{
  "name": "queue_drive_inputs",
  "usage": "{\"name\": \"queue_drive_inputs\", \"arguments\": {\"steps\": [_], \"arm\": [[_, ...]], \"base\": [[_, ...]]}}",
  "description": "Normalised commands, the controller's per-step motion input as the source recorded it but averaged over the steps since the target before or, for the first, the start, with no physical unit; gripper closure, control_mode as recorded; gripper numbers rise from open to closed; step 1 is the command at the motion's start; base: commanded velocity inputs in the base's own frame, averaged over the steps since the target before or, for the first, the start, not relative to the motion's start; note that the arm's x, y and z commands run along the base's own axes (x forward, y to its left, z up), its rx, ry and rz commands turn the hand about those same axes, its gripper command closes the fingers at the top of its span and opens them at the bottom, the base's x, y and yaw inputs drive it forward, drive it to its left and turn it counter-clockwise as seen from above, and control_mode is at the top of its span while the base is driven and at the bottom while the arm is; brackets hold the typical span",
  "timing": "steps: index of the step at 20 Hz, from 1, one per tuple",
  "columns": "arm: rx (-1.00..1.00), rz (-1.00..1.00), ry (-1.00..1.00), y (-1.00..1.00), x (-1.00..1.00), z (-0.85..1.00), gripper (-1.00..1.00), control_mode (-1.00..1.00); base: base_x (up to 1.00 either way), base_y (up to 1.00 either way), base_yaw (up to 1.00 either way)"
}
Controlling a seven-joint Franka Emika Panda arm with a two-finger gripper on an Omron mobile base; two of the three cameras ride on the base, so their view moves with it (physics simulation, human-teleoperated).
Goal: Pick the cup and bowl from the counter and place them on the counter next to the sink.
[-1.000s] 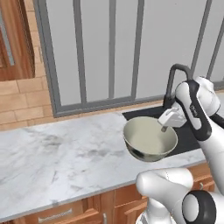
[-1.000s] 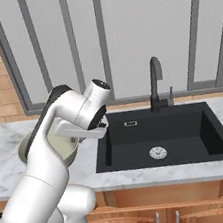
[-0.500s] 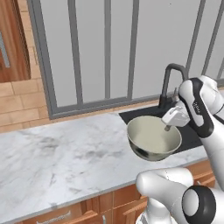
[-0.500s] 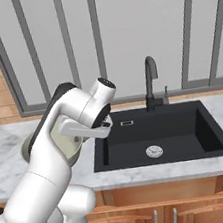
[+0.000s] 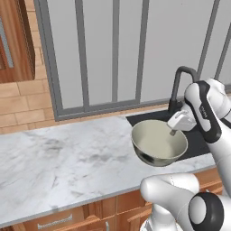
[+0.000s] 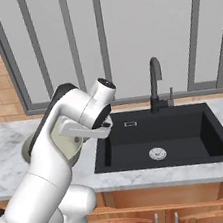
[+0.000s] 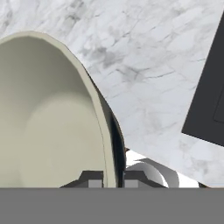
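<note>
White marble runs along the counter [image 5: 67, 158] under a wall of tall grey-framed window panels, with the black sink [image 6: 163, 141] and its dark faucet [image 6: 155, 84] set in to one side. The bowl [image 5: 159, 143] hangs clear above the counter, near the sink's edge, tilted a little, its pale inside open to the left base view. The claw [image 7: 113, 178] is clamped on the bowl's rim, one finger inside the wall and one outside, as the hand view shows, so the whole bowl hangs from that one spot.

The bowl looks rigid, so the wall should not give under the pinch. Its glazed-looking surface is probably slick, and a deep, wide bowl held at one rim point will likely want to swing or rotate about the fingers. A grip well down over the rim and slow, level carrying seem wise; if it is ceramic, a drop onto marble could chip it.
</note>
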Motion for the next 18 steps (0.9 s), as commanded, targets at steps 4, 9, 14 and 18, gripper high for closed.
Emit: {"name": "queue_drive_inputs", "arguments": {"steps": [4,9,14,18], "arm": [[0.00,0.00,0.00,0.00,0.00,0.00,1.00,1.00],[0.00,0.00,0.00,0.00,0.00,0.00,1.00,1.00],[0.00,0.00,0.00,0.13,0.04,0.00,1.00,-1.00],[0.00,0.00,0.00,0.22,0.17,0.00,1.00,-1.00]], "base": [[0.00,0.00,0.00],[0.00,0.00,0.00],[0.00,0.00,0.00],[0.00,0.00,0.00]]}}
